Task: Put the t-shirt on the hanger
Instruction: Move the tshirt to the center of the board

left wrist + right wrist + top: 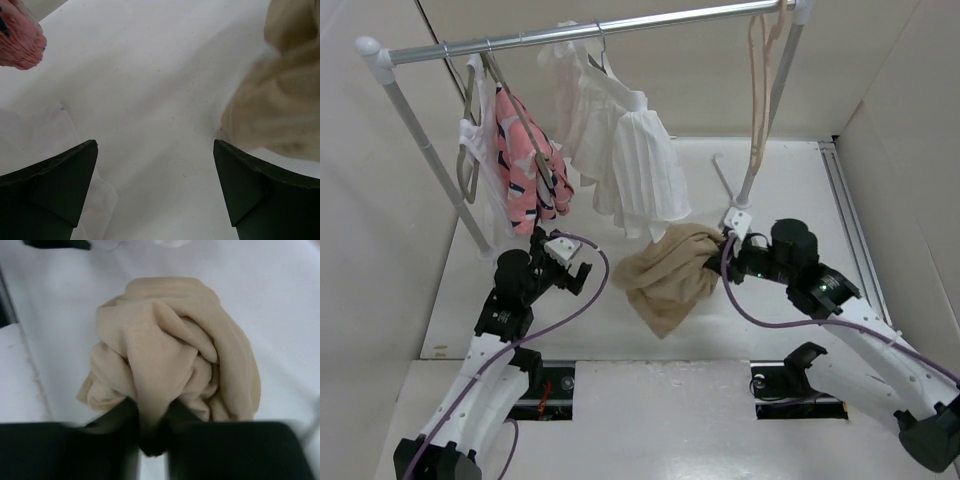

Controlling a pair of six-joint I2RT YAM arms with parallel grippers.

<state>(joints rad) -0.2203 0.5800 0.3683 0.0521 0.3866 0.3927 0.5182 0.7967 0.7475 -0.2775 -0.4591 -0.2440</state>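
Bunch of t-shirt (170, 350) pinched in right claw (152, 440) — left claw (155, 145) spread wide above table (150, 75).

White shells and black joint housings make up the left arm (482, 380) and the right arm (880, 348). A purple cable (606, 268) is routed along each. A white camera block (563, 247) is fitted at each wrist. Matte black, wedge-shaped fingers (55, 185) are carried by the left gripper (155, 142).

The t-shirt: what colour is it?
Plain tan-beige, no print. The t-shirt shows best in the right wrist view.
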